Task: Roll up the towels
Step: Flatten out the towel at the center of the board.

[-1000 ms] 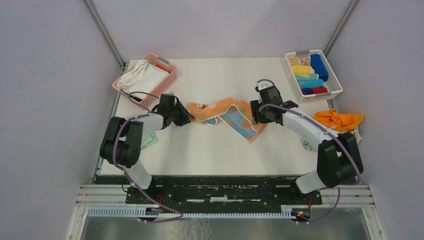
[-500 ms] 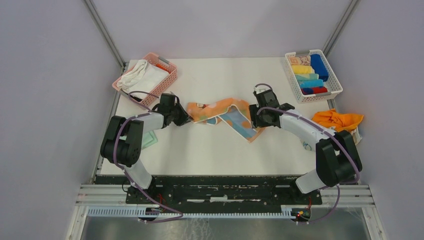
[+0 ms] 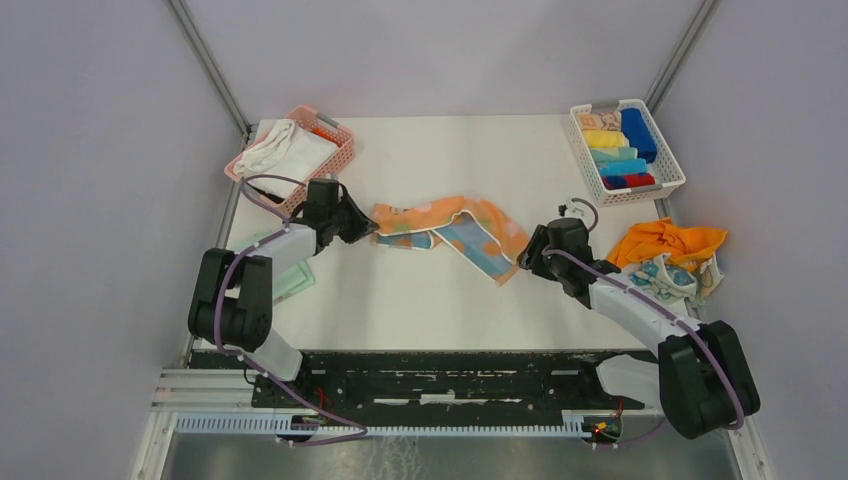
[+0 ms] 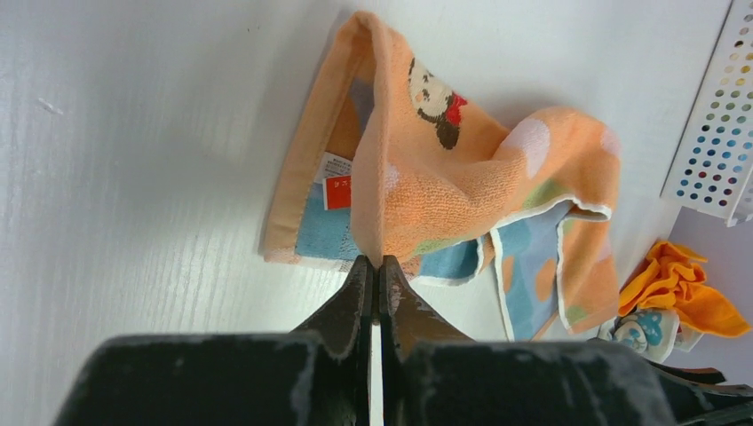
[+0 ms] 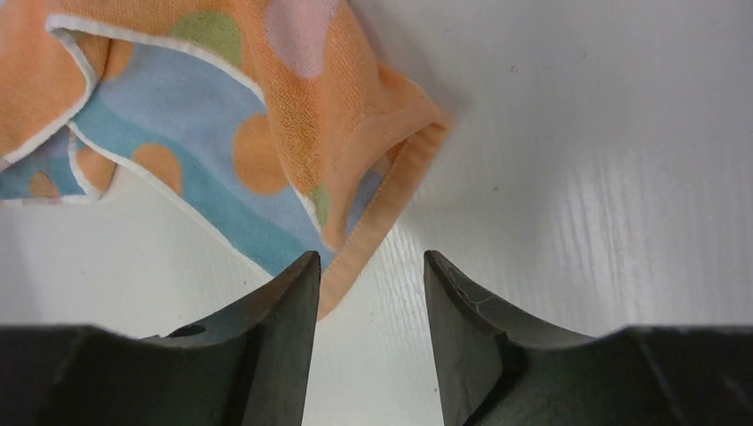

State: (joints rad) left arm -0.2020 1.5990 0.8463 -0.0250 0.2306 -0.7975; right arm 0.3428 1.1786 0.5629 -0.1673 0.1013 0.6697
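Observation:
A peach patterned towel lies crumpled across the middle of the table. My left gripper is shut on a raised fold at its left end; in the left wrist view the gripper pinches that peach patterned towel. My right gripper stands open just off the towel's near right corner. In the right wrist view the gripper is low over the table, and the towel's corner lies beside the left finger. An orange towel and a white towel with teal print lie at the right edge. A mint green towel lies under my left arm.
A pink mesh basket holding a bigger white cloth stands at the back left, close behind my left arm. A white basket with several rolled towels stands at the back right. The table's right edge runs beside the orange towel.
My left gripper closed onto the towel's left end and lifted a fold. My right arm pulled back toward the near right, off the towel, uncovering the white and teal towel.

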